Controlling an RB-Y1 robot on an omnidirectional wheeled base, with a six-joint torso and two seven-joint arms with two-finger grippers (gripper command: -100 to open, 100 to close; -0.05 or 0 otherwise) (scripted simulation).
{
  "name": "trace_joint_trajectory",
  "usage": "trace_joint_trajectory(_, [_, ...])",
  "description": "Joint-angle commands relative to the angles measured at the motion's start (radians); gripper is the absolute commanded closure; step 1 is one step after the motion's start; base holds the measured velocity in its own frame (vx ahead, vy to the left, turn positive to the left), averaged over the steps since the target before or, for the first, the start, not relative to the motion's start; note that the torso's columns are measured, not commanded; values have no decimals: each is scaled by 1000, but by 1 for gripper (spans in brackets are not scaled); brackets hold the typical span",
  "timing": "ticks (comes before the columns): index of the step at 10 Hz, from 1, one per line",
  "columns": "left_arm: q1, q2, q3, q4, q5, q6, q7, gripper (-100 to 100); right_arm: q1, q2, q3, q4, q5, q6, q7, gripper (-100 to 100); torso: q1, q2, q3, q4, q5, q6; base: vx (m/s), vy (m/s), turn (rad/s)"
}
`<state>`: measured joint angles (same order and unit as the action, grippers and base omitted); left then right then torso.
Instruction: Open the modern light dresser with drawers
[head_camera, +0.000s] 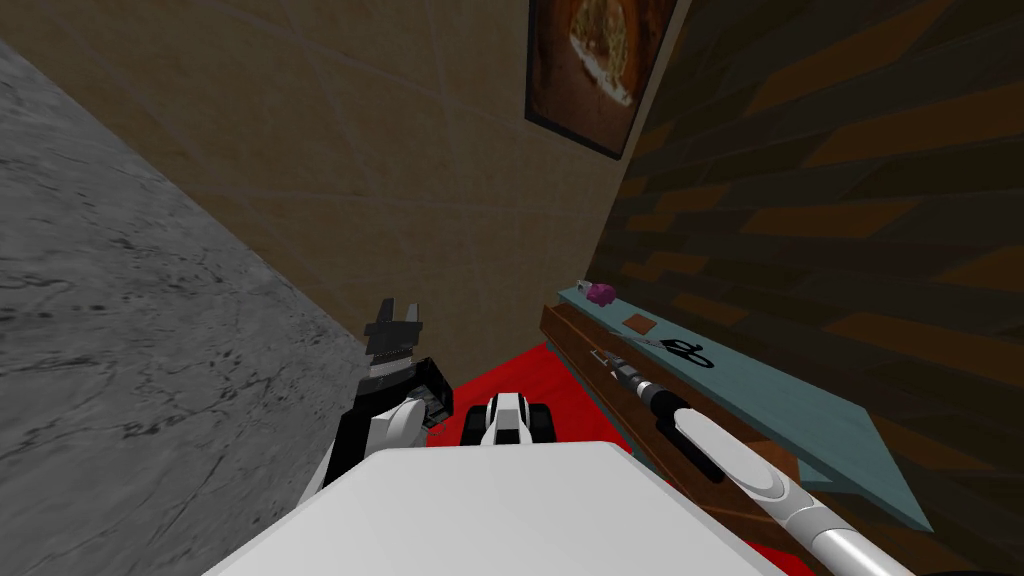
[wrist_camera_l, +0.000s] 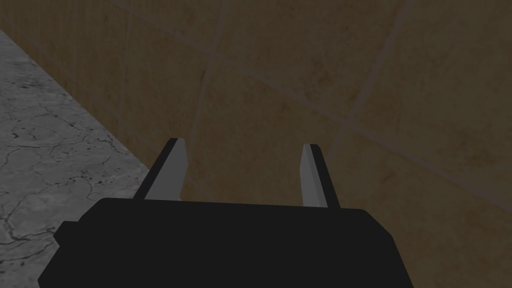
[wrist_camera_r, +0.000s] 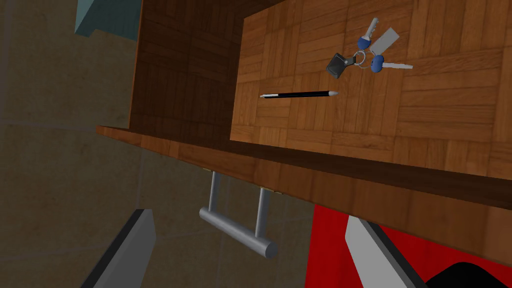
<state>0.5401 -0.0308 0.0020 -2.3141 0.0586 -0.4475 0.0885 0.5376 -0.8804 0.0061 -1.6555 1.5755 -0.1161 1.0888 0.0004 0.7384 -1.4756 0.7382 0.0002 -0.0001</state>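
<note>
Drawer (wrist_camera_r: 300, 172) out on our dresser (head_camera: 800, 420), to our right, keys (wrist_camera_r: 362, 55) and pen (wrist_camera_r: 300, 94) showing, so we judge it nearly done! Right gripper (wrist_camera_r: 250, 217) spread wide, handle (wrist_camera_r: 237, 232) free ahead; left gripper (wrist_camera_l: 245, 145) likewise wide, idle.

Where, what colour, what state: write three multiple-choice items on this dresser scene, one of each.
1. Where do the keys lie? A on the dresser top; B in the drawer; C hung on the handle.
2. What colour is the dresser top? A teal; B white; C yellow.
3. How is the right gripper? A open; B shut on the handle; C shut on the keys.
B: the keys lie on the drawer's wooden bottom. A: the top shows teal. A: its fingers stand apart, one on either side of the handle.
</note>
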Motion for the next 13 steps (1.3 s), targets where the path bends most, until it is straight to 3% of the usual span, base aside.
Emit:
trace_joint_trajectory(1, [0, 0, 0, 0, 0, 0, 0, 0, -2, -3, -2, -4, 46, -5, -52, -100, -1, 0, 0, 0, 0, 0, 0, 0, 0])
trace_joint_trajectory(6, [0, 0, 0, 0, 0, 0, 0, 0, 13, -97, -66, -43, 9, -65, -98, -100, 0, -1, -1, 0, 0, 0, 2, 51, -54])
trace_joint_trajectory(8, [0, 0, 0, 0, 0, 0, 0, 0, 16, -94, -60, -44, 12, -63, -92, -100, -1, 0, 0, 1, 1, 0, 2, 23, -11])
trace_joint_trajectory(9, [0, 0, 0, 0, 0, 0, 0, 0, 17, -96, -59, -46, 17, -62, -104, 0, -2, 0, 0, 0, 0, 0, 0, 0, 0])
trace_joint_trajectory(13, [0, 0, 0, 0, 0, 0, 0, 0, 17, -96, -59, -46, 16, -62, -103, 0, 0, 0, 0, 0, 0, 0, 0, 0, 0])
